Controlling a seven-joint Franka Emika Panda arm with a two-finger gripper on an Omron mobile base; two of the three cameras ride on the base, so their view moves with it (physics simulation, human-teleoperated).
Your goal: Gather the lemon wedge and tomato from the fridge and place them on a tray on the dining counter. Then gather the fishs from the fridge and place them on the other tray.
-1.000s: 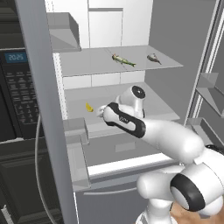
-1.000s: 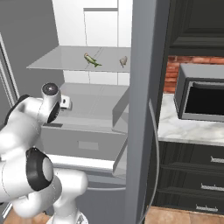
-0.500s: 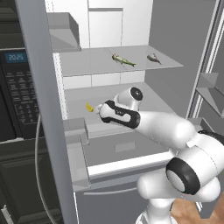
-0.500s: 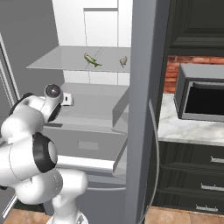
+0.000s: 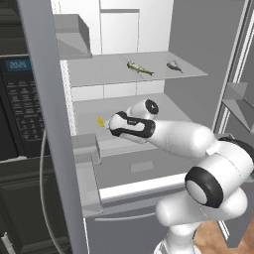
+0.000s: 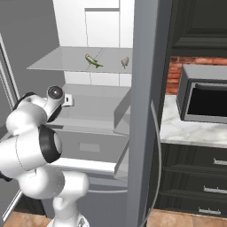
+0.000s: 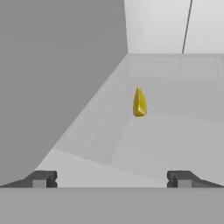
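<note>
Robot arm reaching into the open fridge (image 5: 198, 74) toward a lemon wedge (image 7: 139, 102).
The gripper (image 7: 111, 179) is spread wide and empty, the wedge ahead on the middle shelf, apart from it. Two fish (image 5: 139, 68) lie on the shelf above; the arm partly hides the wedge from the left.

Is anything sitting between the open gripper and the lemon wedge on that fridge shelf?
No. In the hand view the stretch of shelf from the gripper to the lemon wedge is bare, with the jaws spread wide.
</note>
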